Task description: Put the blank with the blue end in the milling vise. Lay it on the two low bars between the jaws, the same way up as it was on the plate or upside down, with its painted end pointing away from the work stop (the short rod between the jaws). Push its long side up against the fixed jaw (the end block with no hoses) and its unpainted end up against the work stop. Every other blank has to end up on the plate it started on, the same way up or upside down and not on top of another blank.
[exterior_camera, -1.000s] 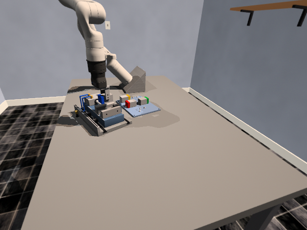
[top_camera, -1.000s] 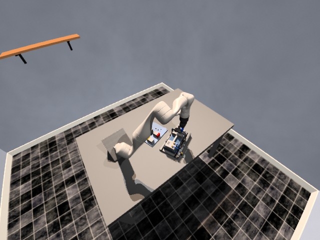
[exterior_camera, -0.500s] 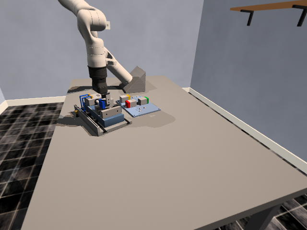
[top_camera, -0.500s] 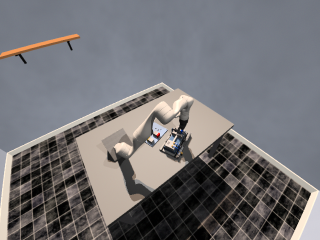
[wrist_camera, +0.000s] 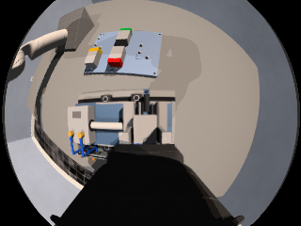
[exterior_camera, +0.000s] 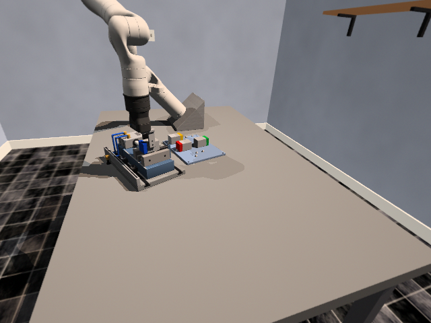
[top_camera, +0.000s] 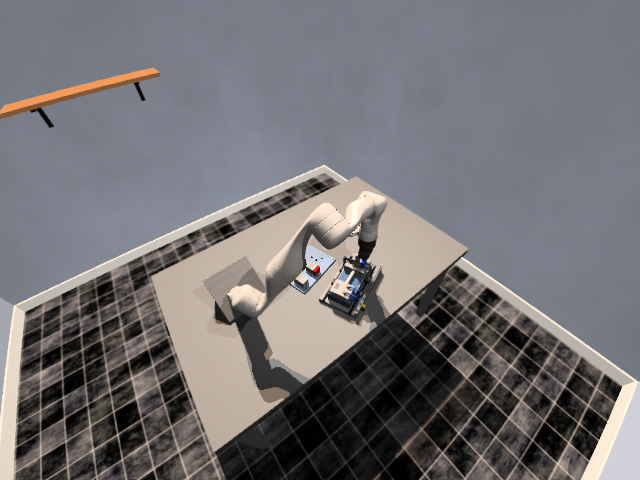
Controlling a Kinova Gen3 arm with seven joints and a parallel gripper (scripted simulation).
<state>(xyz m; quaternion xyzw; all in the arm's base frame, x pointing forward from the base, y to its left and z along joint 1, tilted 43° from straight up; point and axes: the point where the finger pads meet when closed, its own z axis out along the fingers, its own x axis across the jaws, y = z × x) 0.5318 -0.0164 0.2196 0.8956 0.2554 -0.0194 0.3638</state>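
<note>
My gripper (exterior_camera: 146, 137) is shut on the blank with the blue end (exterior_camera: 143, 146) and holds it low between the jaws of the milling vise (exterior_camera: 144, 158). The blue end faces the near left in the exterior view. The vise stands on the table left of the blue plate (exterior_camera: 194, 151). The jaw with the blue hoses (exterior_camera: 117, 138) is at the back left. The other end block (exterior_camera: 155, 158) is at the front. In the wrist view the gripper body hides most of the blank's blue end; the vise (wrist_camera: 122, 120) and plate (wrist_camera: 123, 53) show beyond it. I cannot tell whether the blank touches the bars.
Three other blanks lie on the plate: one with a yellow end (exterior_camera: 175, 137), one with a red end (exterior_camera: 183, 145) and one with a green end (exterior_camera: 201, 140). A grey wedge-shaped arm base (exterior_camera: 190, 112) stands behind the plate.
</note>
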